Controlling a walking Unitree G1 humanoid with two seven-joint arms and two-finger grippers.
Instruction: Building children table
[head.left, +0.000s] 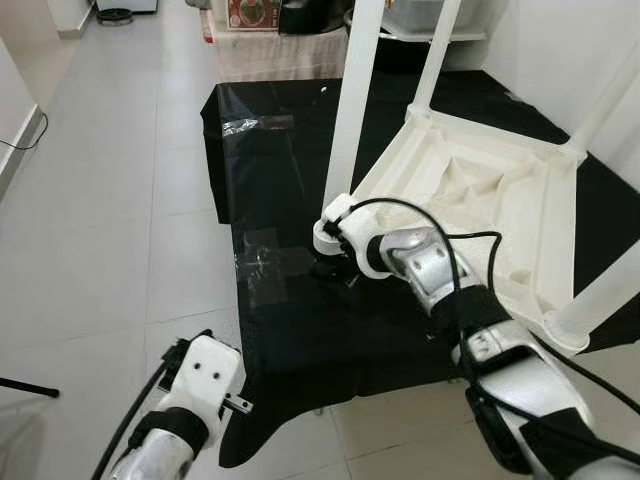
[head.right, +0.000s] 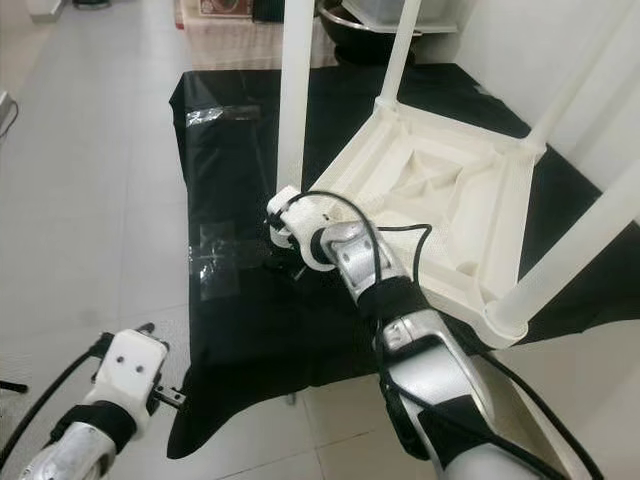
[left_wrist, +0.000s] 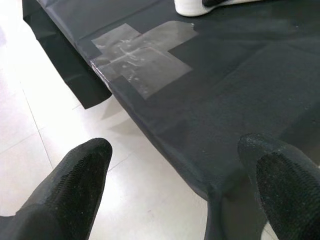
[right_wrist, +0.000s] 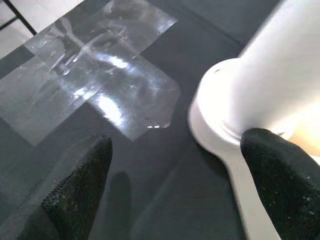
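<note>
Two grippers are seen over a table, spread with a black sheet, that stands on a pale tiled floor (head.left: 110, 230). Nearest the robot, the left gripper (left_wrist: 180, 200) is held above the sheet's near edge, its fingers (left_wrist: 75, 175) spread apart and grasping nothing; beyond them a cross of clear tape (left_wrist: 142, 57) is stuck to the sheet close to its left edge. Farther in, the right gripper (right_wrist: 175, 190) is lowered beside the near-left corner of the upturned white children table (head.left: 480, 200), its fingers (right_wrist: 280, 170) parted and nothing held; one fingertip is seen just beside the socket collar (right_wrist: 215, 110) at the base of a leg, and whether it touches cannot be told. The table is laid top-down on the sheet's right half, its ribbed underside facing up. A white leg (head.left: 350, 100) is seen standing upright in the near-left corner socket, and further legs (head.left: 440, 50) rise from the other corners. A second tape patch (head.left: 245, 125) is seen near the sheet's far-left corner. Beyond the far edge, a low shelf with boxes (head.left: 255, 15) is placed against the room's far side, and white walls (head.left: 560, 50) are seen on the right.
</note>
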